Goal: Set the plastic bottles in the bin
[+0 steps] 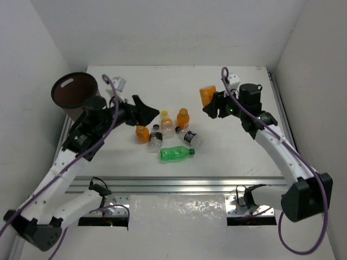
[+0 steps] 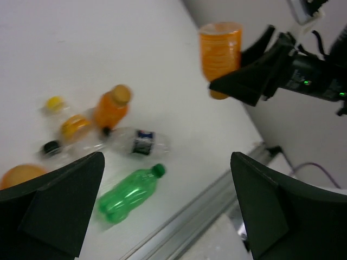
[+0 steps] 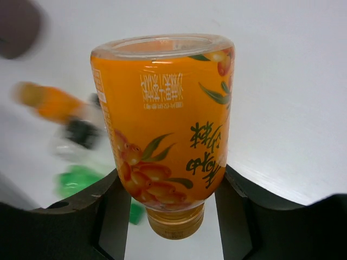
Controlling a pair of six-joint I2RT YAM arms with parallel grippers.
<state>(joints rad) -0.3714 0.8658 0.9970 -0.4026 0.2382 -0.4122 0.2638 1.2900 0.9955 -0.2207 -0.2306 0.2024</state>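
Observation:
My right gripper (image 1: 212, 106) is shut on an orange bottle (image 1: 207, 95), held off the table with its cap toward the wrist; it fills the right wrist view (image 3: 162, 124) and shows in the left wrist view (image 2: 219, 51). My left gripper (image 1: 145, 112) is open and empty, above the table left of the bottle cluster. On the table lie a green bottle (image 1: 177, 154), orange bottles (image 1: 183, 118) (image 1: 142, 134), a yellow-capped bottle (image 1: 166, 122) and two clear black-capped bottles (image 1: 190, 137) (image 1: 155, 137). The dark brown bin (image 1: 75, 94) stands at the far left.
A metal rail (image 1: 179, 183) runs along the table's near edge. The left arm's small white wrist camera shows beside the bin. White walls enclose the table on three sides.

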